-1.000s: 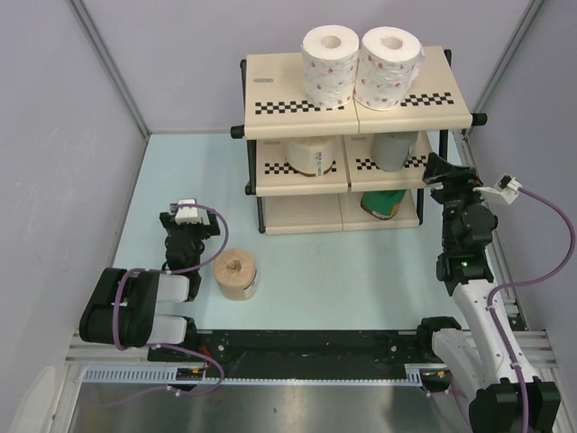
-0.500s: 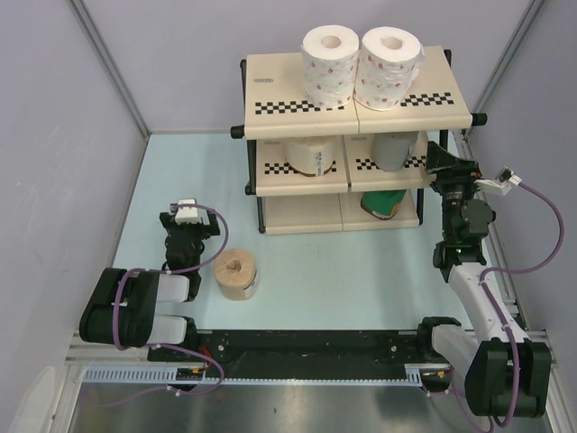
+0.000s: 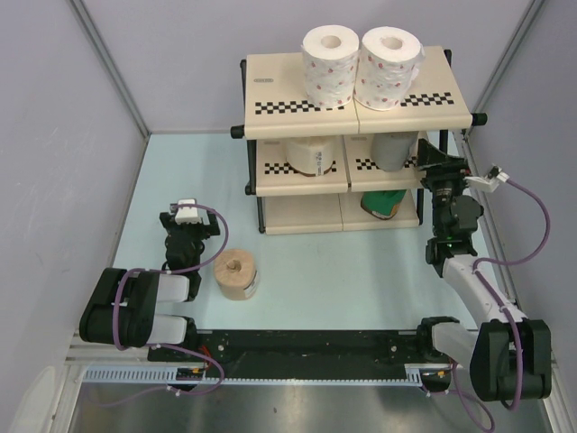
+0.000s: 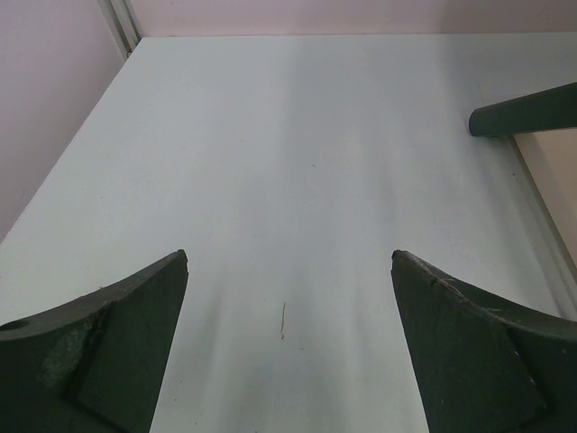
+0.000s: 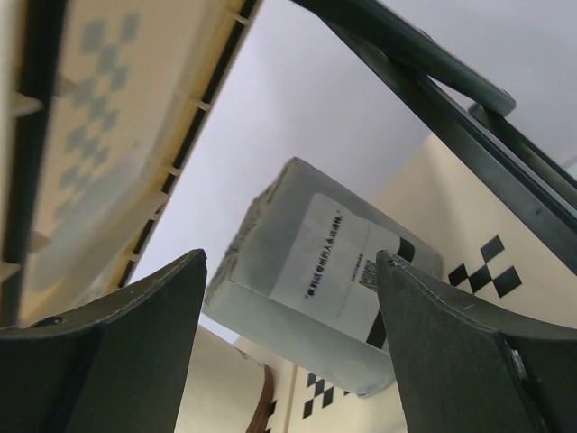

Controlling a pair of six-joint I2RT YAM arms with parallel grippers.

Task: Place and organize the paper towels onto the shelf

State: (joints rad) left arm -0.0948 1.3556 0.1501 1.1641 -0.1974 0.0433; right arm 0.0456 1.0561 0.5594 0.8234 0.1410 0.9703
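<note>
The shelf (image 3: 270, 95) stands at the back. Two white red-dotted rolls (image 3: 329, 65) (image 3: 389, 63) stand on its top tier. A cream roll (image 3: 311, 153) and a grey roll (image 3: 392, 149) stand on the middle tier, and a green roll (image 3: 383, 203) on the bottom tier. A tan-brown roll (image 3: 236, 273) stands on the table. My left gripper (image 3: 187, 216) is open and empty, left of the tan roll. My right gripper (image 3: 440, 168) is open at the shelf's right end. In the right wrist view it (image 5: 290, 257) faces the grey roll (image 5: 315, 271) and is apart from it.
Grey walls close in the table on the left, back and right. The shelf's black frame tubes (image 5: 433, 90) run close above my right gripper. The left wrist view shows bare table and a black shelf foot (image 4: 523, 108).
My right gripper has moved left, closer to the shelf's right end at the middle tier. The left arm and the rolls have not moved.
</note>
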